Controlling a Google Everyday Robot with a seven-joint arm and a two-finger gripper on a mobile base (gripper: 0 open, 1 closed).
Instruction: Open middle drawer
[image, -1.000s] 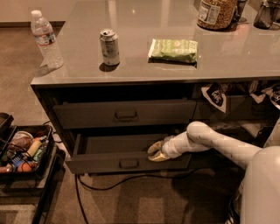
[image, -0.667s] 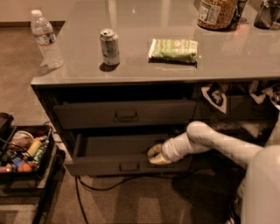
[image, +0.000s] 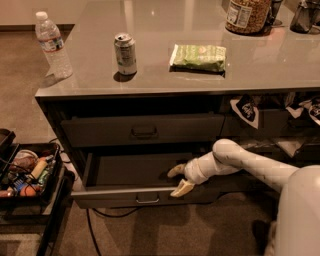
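Camera view: middle drawer (image: 107, 196) is pulled well out of the cabinet, with its lighter inside floor showing and its bar pull (image: 147, 198) facing the floor side. My gripper (image: 171, 184) sits at the right part of the drawer opening. The jaws are apart: one finger (image: 176, 170) is inside the drawer, the other (image: 183, 188) is at the front panel's top edge. They're not on the pull, and I can't tell for sure whether either finger is pressing on the panel.

Compared with a second ago, the front panel is lower in the picture, so the drawer has come out further. My jaws looked closer together then and are spread now, and the arm has followed the front outward.

My read is that the opening is essentially done, and what's left is backing the jaws out without nudging the front back in.

The drawer above (image: 144, 131) is unchanged. On the table (image: 150, 75), the can (image: 125, 53), bottle (image: 52, 45) and green packet (image: 198, 57) haven't shifted.
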